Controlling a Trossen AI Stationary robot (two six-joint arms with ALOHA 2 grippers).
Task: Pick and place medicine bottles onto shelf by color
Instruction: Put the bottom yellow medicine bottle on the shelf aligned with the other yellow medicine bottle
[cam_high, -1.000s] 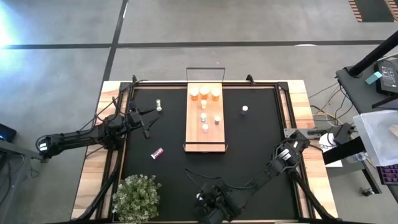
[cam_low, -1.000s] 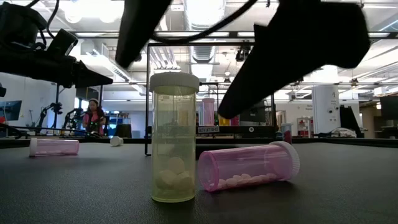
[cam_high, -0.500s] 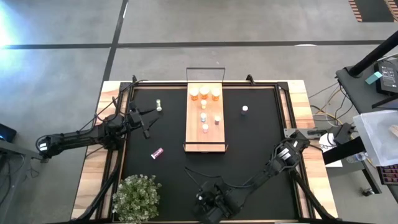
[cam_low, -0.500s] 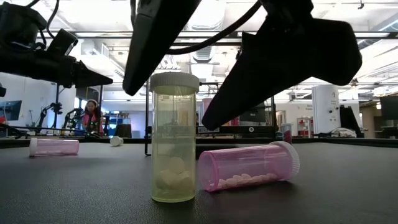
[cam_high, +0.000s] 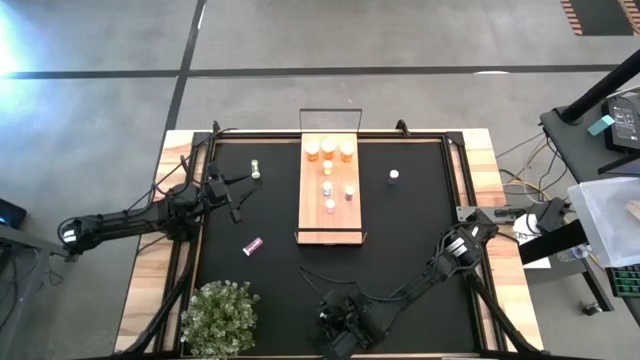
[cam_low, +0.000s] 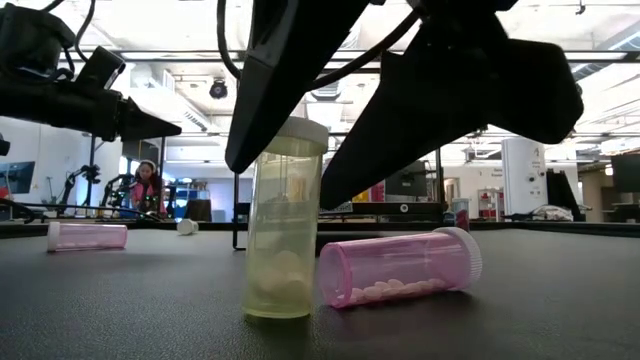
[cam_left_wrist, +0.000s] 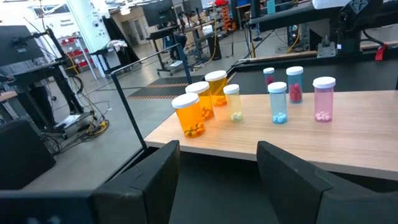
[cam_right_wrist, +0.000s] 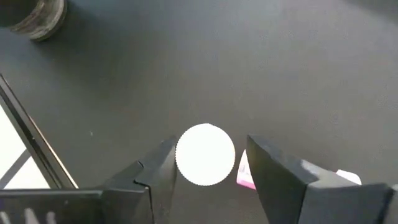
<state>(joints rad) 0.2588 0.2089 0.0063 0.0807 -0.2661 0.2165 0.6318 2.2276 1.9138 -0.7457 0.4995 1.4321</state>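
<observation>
Two dark fingers (cam_left_wrist: 155, 180) of the left gripper (cam_left_wrist: 217, 180), set apart, frame a light wooden shelf (cam_left_wrist: 360, 146). On it stand three orange bottles (cam_left_wrist: 191, 114), one pale yellow, two blue, and one pink, all white-capped.

Bottles on the shelf (cam_high: 331, 222) and around it on the tabletop (cam_high: 420, 240)

Seven bottles stand on the shelf at centre; one bottle (cam_high: 255, 170) stands left of it, another (cam_high: 394, 175) right, a third (cam_high: 252, 245) lies front-left, and a plant (cam_high: 220, 315) sits at the front-left corner.
</observation>
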